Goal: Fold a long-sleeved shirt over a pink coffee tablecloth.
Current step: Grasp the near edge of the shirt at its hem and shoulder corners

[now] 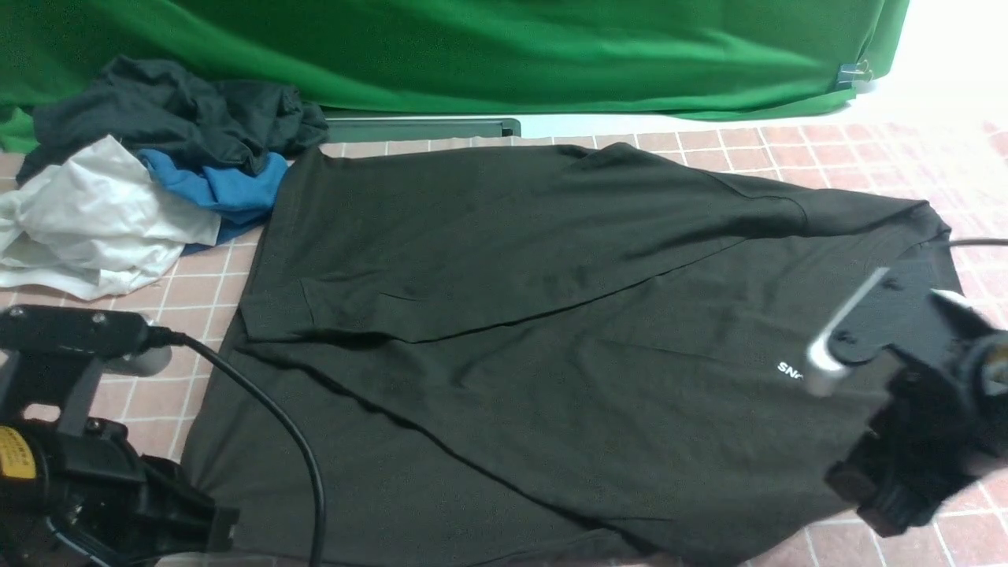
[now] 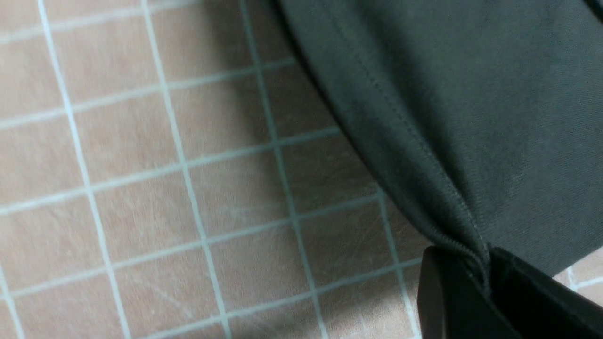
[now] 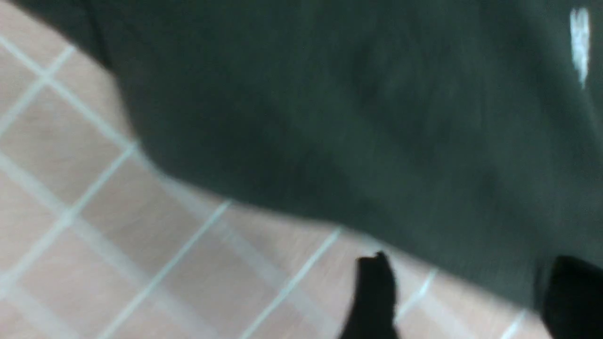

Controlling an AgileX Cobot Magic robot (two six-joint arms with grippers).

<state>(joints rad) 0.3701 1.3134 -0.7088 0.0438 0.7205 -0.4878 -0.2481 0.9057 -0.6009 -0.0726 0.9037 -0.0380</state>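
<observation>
Long-sleeved shirt [image 1: 512, 315] lies flat across mid pink coffee tablecloth [image 1: 787, 150]. Expect soft, light, limp fabric that sags and drags on the cloth; best held at stitched hem and shoulder seam. L claw [image 2: 485, 278] pinching hem edge. R claw [image 3: 471, 301] spread, empty, img blurred.

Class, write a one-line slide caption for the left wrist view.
Left gripper shut on the hem of the long-sleeved shirt, over the pink coffee tablecloth.

White chest print [image 1: 789, 369] on the long-sleeved shirt [image 1: 551, 315], near the right gripper [image 3: 471, 301]: "SNO" legible, upside down; the rest is hidden by the right arm [image 1: 929, 409]. Yellow label [image 1: 14, 463] on the left arm [image 1: 79, 472], behind the left gripper [image 2: 487, 292]: characters too small to read.
</observation>
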